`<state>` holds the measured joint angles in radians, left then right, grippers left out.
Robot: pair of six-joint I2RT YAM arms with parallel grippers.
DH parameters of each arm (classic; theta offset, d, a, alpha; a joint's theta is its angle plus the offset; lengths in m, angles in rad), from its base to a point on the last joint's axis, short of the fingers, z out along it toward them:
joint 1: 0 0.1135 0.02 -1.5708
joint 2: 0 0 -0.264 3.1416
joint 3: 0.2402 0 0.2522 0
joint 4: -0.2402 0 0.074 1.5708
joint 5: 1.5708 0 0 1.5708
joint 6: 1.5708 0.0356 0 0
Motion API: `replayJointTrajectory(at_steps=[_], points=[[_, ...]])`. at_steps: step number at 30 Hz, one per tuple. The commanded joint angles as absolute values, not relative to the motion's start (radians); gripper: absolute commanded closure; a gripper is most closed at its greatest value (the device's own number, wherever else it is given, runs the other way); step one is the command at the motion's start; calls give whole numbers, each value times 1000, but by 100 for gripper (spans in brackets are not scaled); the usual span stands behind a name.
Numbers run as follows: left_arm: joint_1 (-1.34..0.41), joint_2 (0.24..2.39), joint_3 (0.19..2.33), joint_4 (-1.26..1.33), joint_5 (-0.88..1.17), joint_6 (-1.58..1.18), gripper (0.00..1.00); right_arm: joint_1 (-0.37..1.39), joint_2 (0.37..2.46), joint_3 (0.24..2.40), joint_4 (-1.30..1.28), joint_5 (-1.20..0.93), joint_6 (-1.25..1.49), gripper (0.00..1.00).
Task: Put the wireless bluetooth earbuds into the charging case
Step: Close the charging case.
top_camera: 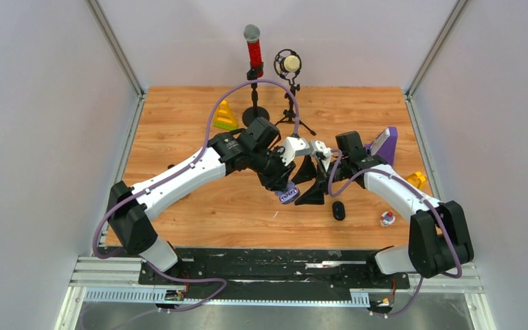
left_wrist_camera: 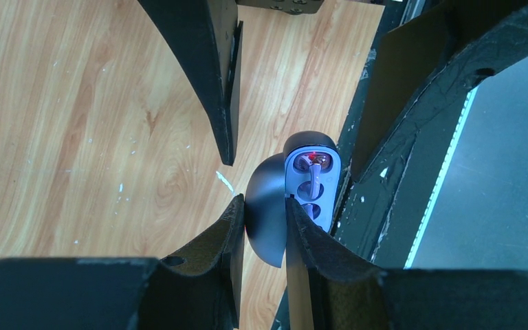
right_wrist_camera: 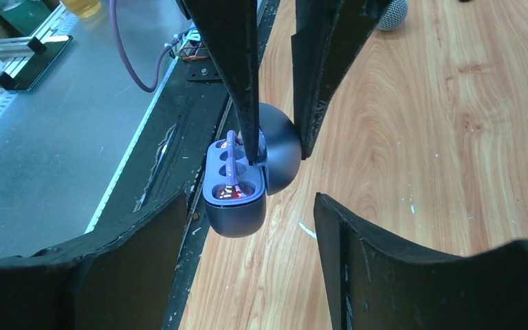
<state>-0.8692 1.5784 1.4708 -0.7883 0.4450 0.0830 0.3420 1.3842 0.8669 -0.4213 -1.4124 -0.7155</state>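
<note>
Robotics lab cell: white enclosure walls [top_camera: 41, 103], aluminium mounting rail [top_camera: 103, 271], wooden tabletop [top_camera: 179, 117].

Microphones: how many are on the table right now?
2. A red-handled microphone stands on a round base at the far edge of the table; a cream round-headed microphone sits on a tripod just right of it. The arms could hide more.

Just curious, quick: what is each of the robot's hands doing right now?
Left gripper: closed on the open charging case.
Right gripper: open, gripping nothing.
</note>
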Motion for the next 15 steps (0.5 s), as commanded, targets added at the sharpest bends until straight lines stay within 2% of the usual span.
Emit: replayJointTrajectory(at_steps=[1,15], points=[[-873,1578,1491,-774,473,94,99,363,1364,883,-408,-1445,-728,32],[-874,1581,1488,-770,460,89,97,370,1384,903,-407,-1435,-697,64]])
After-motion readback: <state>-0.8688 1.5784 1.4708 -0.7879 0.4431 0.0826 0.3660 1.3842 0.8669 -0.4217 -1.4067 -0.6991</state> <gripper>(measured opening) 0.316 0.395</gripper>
